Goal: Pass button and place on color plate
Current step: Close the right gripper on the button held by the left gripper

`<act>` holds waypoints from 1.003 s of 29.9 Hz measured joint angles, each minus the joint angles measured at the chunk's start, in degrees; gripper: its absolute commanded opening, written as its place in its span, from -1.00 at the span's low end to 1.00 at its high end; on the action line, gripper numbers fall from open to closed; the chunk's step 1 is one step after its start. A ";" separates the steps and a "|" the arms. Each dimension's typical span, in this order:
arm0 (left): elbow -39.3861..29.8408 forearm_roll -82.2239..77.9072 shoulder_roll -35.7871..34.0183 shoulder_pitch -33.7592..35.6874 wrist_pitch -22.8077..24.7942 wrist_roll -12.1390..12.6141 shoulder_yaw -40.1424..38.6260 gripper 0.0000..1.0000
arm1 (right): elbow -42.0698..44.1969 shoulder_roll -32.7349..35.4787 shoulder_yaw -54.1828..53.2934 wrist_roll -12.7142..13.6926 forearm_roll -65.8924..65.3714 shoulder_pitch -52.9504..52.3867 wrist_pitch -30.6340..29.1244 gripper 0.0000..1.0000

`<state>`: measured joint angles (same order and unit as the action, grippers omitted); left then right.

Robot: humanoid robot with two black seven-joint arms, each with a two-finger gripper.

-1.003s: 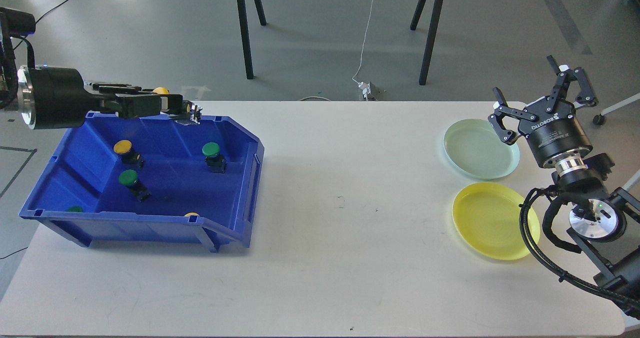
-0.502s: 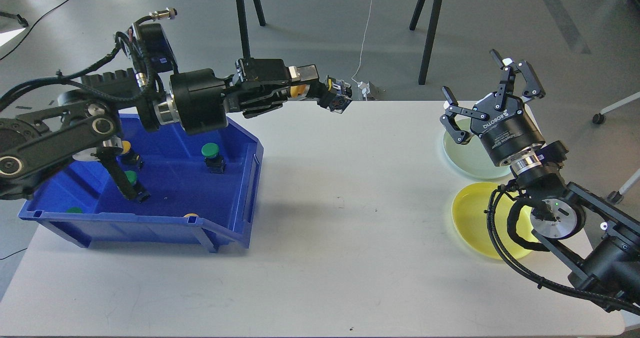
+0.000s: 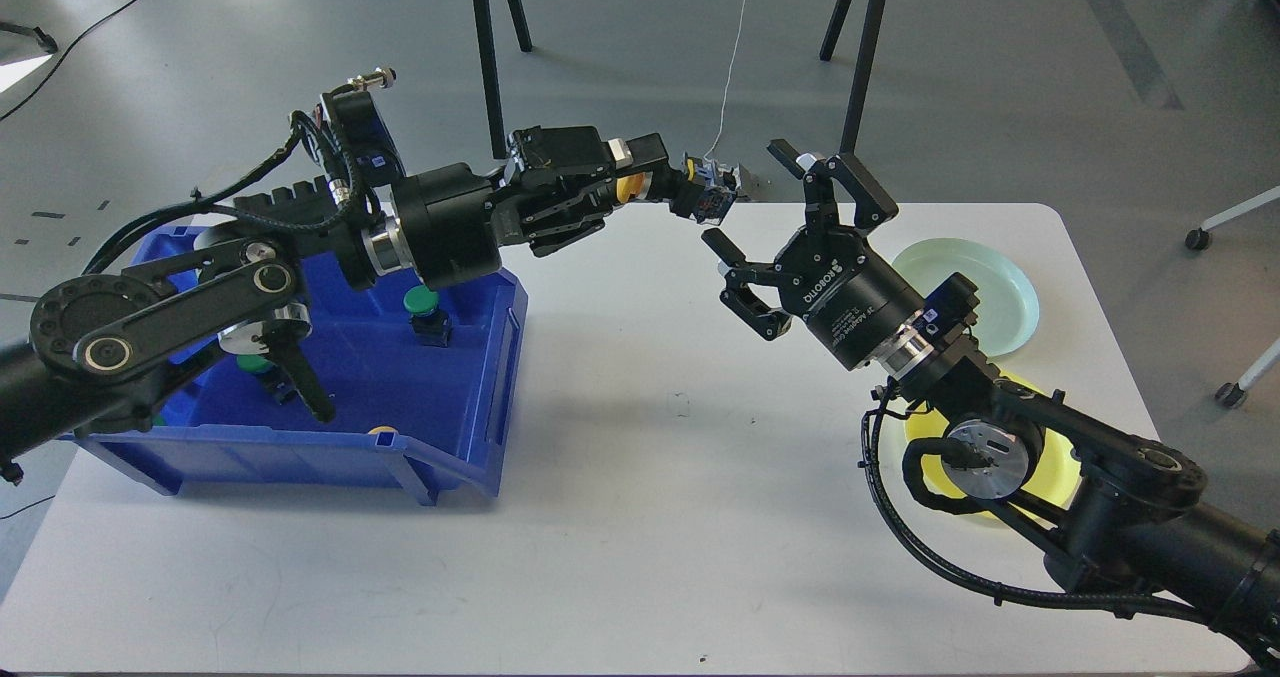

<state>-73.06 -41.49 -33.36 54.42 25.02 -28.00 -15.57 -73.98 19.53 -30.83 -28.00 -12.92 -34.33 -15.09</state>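
Note:
My left gripper (image 3: 660, 185) is shut on a yellow button (image 3: 627, 188) and holds it in the air above the table's far edge, its black contact block (image 3: 708, 200) sticking out to the right. My right gripper (image 3: 775, 219) is open, its fingers spread just right of and below that block, not touching it. The pale green plate (image 3: 985, 282) and the yellow plate (image 3: 1062, 457), partly hidden by my right arm, lie at the table's right side.
A blue bin (image 3: 470, 427) stands at the left with a green button (image 3: 422, 305) and other buttons partly hidden behind my left arm. Black stand legs (image 3: 487, 47) rise behind the table.
My left gripper has carried the yellow button from over the bin rightward to the table's middle. My right gripper has swung left from the plates toward it.

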 measured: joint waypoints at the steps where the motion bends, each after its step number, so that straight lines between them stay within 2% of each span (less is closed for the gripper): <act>1: 0.00 0.00 -0.01 -0.05 0.40 0.00 -0.02 -0.76 | -0.11 -0.07 0.04 0.00 0.00 -0.49 0.00 0.98; 11: 0.26 0.15 0.05 -0.14 1.08 0.00 -0.08 -0.75 | -1.16 0.85 4.05 0.00 0.02 -4.14 -1.58 0.98; 23: 1.08 0.27 0.14 -0.18 1.35 0.00 -0.16 -0.75 | -5.34 4.75 4.83 0.00 0.05 -4.12 -3.65 0.98; 30: 1.08 0.27 0.14 -0.11 1.35 0.00 -0.16 -0.75 | -5.45 4.39 5.08 0.00 0.10 -4.08 -4.60 0.94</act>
<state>-71.98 -41.22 -33.22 54.31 26.37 -28.00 -15.74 -79.43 23.91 -25.75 -28.01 -12.82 -38.41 -19.69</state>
